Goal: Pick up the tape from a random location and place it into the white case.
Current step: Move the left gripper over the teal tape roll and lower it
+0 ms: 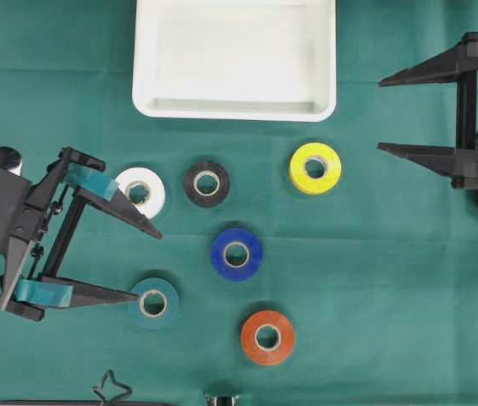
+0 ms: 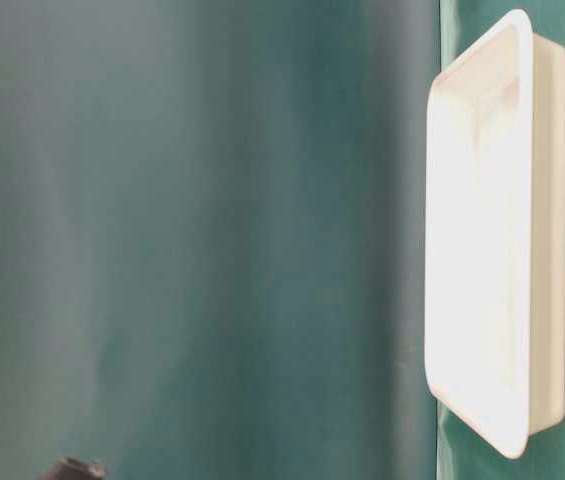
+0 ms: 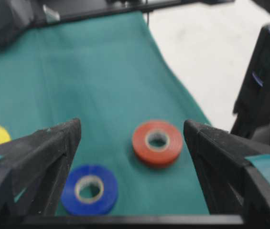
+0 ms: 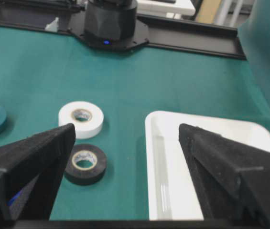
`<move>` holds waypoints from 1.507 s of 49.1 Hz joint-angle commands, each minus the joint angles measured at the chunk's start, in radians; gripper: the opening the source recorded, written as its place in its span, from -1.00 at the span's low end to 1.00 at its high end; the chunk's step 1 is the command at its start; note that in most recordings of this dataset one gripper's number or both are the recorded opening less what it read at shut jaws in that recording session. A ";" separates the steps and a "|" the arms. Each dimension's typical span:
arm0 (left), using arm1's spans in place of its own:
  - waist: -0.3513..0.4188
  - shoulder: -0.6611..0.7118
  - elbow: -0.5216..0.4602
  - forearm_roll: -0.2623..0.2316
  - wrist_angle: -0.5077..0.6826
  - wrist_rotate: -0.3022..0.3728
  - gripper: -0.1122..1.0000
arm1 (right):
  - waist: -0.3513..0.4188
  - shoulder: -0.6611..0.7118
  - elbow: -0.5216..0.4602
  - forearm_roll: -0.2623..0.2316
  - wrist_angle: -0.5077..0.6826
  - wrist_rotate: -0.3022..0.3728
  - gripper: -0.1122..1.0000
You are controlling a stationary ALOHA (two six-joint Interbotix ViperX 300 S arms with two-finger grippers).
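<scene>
Several tape rolls lie flat on the green cloth: white (image 1: 141, 191), black (image 1: 206, 183), yellow (image 1: 315, 167), blue (image 1: 237, 253), teal (image 1: 154, 302) and orange (image 1: 267, 337). The white case (image 1: 234, 59) sits at the top centre with nothing in it. My left gripper (image 1: 147, 266) is open, its fingertips between the white and teal rolls and holding nothing. The left wrist view looks past that gripper (image 3: 132, 128) to the orange roll (image 3: 157, 143) and blue roll (image 3: 89, 189). My right gripper (image 1: 381, 115) is open at the right edge, beside the case (image 4: 168, 181).
A small black wire clip (image 1: 112, 391) lies at the front edge of the cloth. The cloth ends at bare white floor (image 3: 206, 52) beyond the orange roll. The left arm's black base (image 4: 111, 24) stands on the far side in the right wrist view.
</scene>
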 commanded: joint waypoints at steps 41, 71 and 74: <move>0.002 0.218 -0.471 -0.002 0.890 -0.005 1.00 | 0.017 0.003 -0.044 0.002 0.029 0.008 0.84; 0.002 0.236 -0.497 0.003 0.933 -0.003 1.00 | 0.020 0.003 -0.046 0.000 0.040 0.006 0.84; 0.002 0.236 -0.495 0.003 0.933 -0.003 1.00 | 0.020 0.005 -0.046 0.002 0.040 0.006 0.84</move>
